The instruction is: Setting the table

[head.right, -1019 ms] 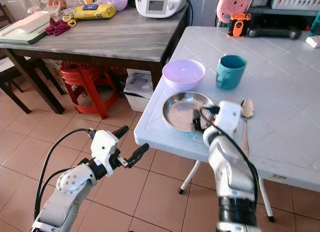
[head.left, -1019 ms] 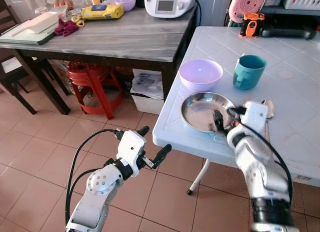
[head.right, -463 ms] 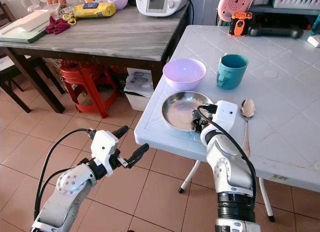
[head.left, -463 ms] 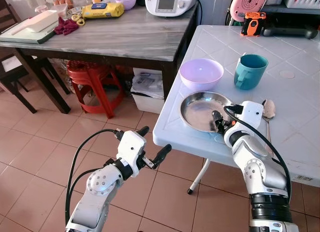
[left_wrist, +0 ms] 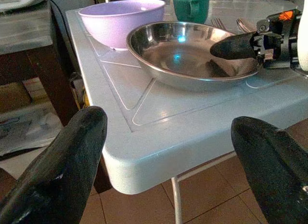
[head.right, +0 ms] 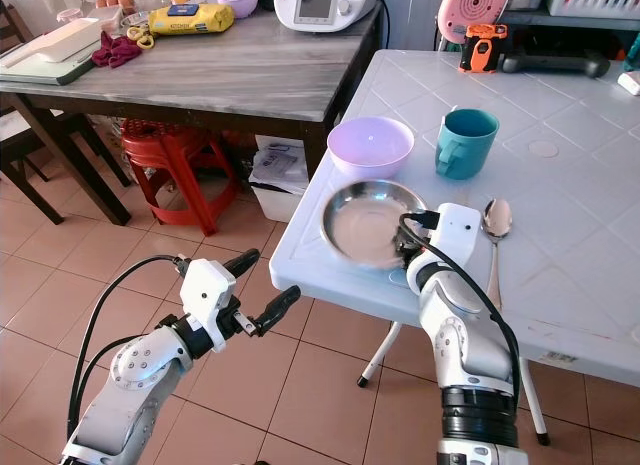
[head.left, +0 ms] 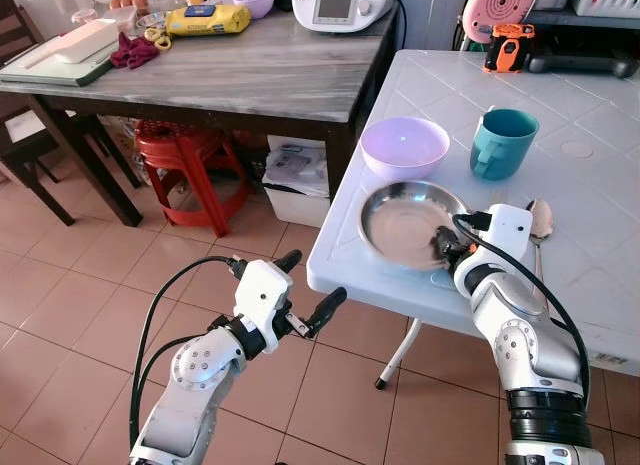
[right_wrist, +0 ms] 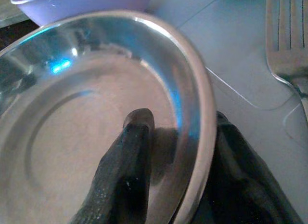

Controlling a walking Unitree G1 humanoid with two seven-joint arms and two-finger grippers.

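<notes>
Since a second ago, right gripper (head.left: pixel 441 247) has pulled back from the middle of the round steel plate (head.left: pixel 400 220) to its near rim; plate, bowl and mug unmoved.

Eye views: plate sits near the front edge of the pale blue-white tiled table (head.left: pixel 590 175), lilac plastic bowl (head.left: pixel 403 147) just behind it, teal mug (head.left: pixel 502 142) beside the bowl, metal spoon (head.right: pixel 496 220) beside the plate. Left gripper (head.left: pixel 305 295) hangs over the tiled floor, fingers spread, empty.

Left wrist view: plate and bowl on table corner ahead.

Right wrist view: one finger (right_wrist: pixel 126 171) inside the plate, the other outside, clamped on the rim. Metal fork (right_wrist: pixel 288 41) lies nearby.
</notes>
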